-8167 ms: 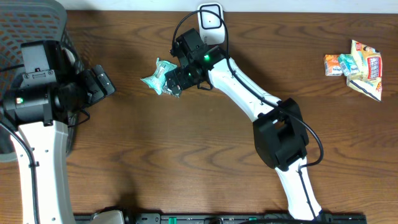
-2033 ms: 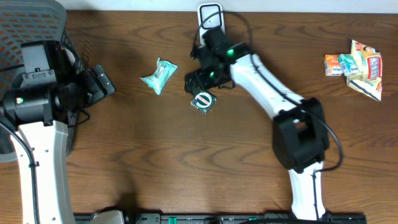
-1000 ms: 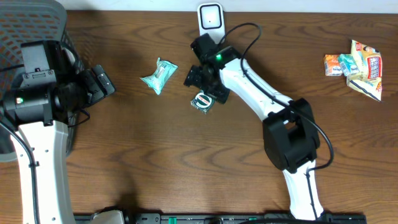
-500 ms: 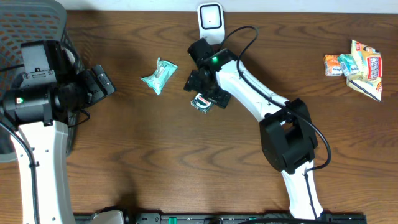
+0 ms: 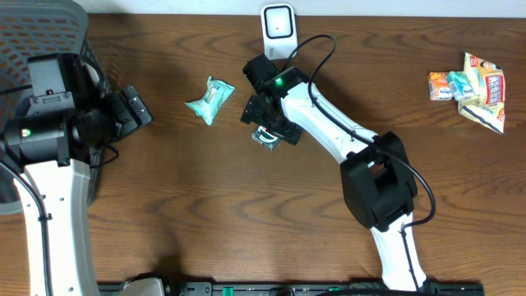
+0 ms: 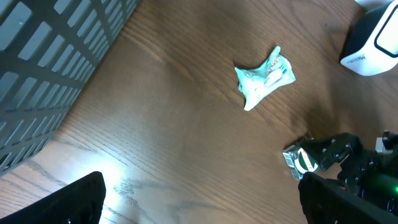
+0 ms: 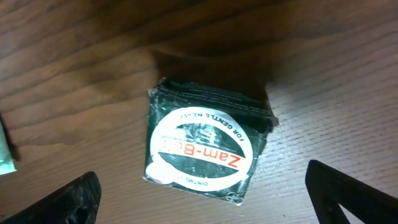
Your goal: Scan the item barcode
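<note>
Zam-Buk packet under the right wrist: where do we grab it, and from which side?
Probably straight down from above, pinching its two opposite side edges. The Zam-Buk packet lies flat on the table, label up and slightly skewed, so only its thin edges offer purchase. The right gripper is open, with a finger off to each side of it. A small wrist turn to square with the edges should help.
</note>
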You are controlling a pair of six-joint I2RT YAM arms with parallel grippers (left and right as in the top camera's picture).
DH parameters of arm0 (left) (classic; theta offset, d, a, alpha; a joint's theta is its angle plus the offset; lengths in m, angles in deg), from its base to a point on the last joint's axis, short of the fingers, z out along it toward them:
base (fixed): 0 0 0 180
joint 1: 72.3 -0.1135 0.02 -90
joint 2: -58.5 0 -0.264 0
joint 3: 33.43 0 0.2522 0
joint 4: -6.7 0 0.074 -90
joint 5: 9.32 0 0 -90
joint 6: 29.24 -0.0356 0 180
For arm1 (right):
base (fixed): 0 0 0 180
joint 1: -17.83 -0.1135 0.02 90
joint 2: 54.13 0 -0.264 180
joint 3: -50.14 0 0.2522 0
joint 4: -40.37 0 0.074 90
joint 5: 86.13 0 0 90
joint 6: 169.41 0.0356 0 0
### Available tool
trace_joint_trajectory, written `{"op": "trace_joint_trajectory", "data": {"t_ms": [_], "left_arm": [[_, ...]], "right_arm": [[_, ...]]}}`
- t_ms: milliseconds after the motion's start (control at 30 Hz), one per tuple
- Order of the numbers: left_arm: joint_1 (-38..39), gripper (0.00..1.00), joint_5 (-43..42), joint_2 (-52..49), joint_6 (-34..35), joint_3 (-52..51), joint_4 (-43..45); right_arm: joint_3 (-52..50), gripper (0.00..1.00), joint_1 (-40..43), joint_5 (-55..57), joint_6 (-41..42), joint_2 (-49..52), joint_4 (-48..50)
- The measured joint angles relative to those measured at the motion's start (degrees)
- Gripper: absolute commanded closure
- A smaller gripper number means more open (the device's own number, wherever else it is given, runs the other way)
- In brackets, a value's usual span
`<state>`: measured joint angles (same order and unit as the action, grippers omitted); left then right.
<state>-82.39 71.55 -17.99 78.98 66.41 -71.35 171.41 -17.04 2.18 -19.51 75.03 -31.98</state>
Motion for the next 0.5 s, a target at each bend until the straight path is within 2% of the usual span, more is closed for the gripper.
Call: {"op": "trace_joint_trajectory", "data": {"t_ms": [500], "left_arm": [[0.00, 0.02, 0.00, 0.00, 0.00, 0.00, 0.00]], "right_arm": [[-0.42, 0.01, -2.49, 2.51, 0.63, 0.79, -0.26]]}}
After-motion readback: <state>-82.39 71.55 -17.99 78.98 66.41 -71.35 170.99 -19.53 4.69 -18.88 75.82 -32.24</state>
